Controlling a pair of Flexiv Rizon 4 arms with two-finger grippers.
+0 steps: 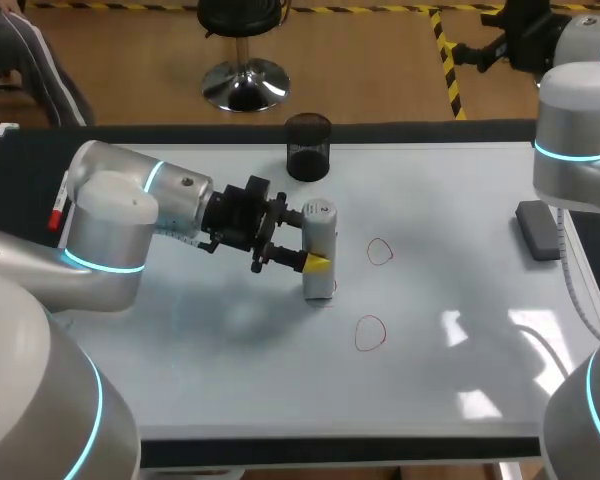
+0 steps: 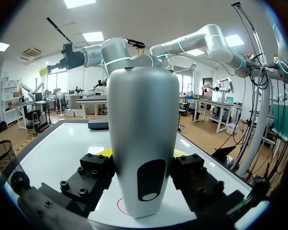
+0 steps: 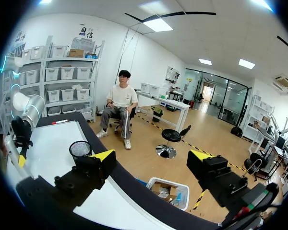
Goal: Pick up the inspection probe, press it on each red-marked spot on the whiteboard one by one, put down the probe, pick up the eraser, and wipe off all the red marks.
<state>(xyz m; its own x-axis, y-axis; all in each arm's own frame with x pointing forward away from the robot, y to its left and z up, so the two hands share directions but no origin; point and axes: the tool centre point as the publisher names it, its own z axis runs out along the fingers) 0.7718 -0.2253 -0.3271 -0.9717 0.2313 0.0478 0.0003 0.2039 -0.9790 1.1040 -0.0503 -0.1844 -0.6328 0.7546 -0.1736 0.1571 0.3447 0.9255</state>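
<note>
The whiteboard [image 1: 230, 370] covered the table, with a black mesh cup [image 1: 308, 147] at its far edge and the dark eraser [image 1: 538, 228] lying at the right. The left gripper [image 1: 318, 262] was clamped on the inspection probe [image 1: 320, 225], with a yellow tip on either side of its lower body. It held the probe upright, with its foot on the board at a red mark. Two more red marks lay to the right [image 1: 380, 251], one farther back and one nearer [image 1: 370, 333]. The probe looked rigid, smooth and light, so a low, firm side hold seemed right to stop it slipping. The right gripper [image 3: 152, 158] hung with its fingers apart and empty, beyond the board's far right.
</note>
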